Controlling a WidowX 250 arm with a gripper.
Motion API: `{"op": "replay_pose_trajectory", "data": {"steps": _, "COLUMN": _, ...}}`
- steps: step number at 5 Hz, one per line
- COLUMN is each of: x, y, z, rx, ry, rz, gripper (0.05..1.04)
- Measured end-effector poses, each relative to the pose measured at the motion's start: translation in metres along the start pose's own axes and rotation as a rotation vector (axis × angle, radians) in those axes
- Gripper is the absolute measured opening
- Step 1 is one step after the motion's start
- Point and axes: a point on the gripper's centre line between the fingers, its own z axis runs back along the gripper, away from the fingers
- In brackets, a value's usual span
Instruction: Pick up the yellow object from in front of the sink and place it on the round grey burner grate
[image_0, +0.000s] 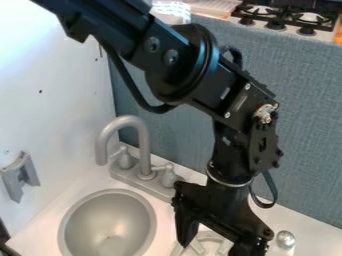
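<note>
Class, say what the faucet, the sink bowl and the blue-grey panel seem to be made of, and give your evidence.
Faucet: matte grey, probably plastic or painted metal; highlights are soft.
Sink bowl: smooth satin grey, plastic or metal; shading is gentle.
Blue-grey panel: perhaps fabric-covered; its surface looks finely streaked.

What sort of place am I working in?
Likely a toy kitchen: a round grey sink basin, a curved grey faucet beside it, and a black-grated stovetop beyond the blue-grey panel.
</note>
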Motion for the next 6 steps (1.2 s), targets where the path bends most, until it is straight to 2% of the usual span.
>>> {"op": "replay_pose_trajectory", "data": {"steps": 1, "x": -0.004, "y": 0.002, "z": -0.007, "rx": 0.011, "ry": 0.022, "rz": 0.002, "gripper": 1.007}}
{"op": "replay_pose_trajectory", "data": {"steps": 2, "x": -0.029, "y": 0.022, "z": -0.016, "rx": 0.081, "ry": 0.072, "rz": 0.029, "gripper": 1.007}}
{"op": "replay_pose_trajectory", "data": {"steps": 3, "x": -0.051, "y": 0.047, "z": -0.031, "rx": 0.089, "ry": 0.089, "rz": 0.068, "gripper": 1.007}}
{"op": "replay_pose_trajectory", "data": {"steps": 4, "x": -0.054, "y": 0.063, "z": -0.044, "rx": 0.071, "ry": 0.061, "rz": 0.095, "gripper": 1.007}}
{"op": "replay_pose_trajectory", "data": {"steps": 5, "x": -0.046, "y": 0.082, "z": -0.059, "rx": 0.053, "ry": 0.077, "rz": 0.135, "gripper": 1.007}}
{"op": "replay_pose_trajectory", "data": {"steps": 6, "x": -0.032, "y": 0.098, "z": -0.084, "rx": -0.001, "ry": 0.1, "rz": 0.228, "gripper": 1.007}}
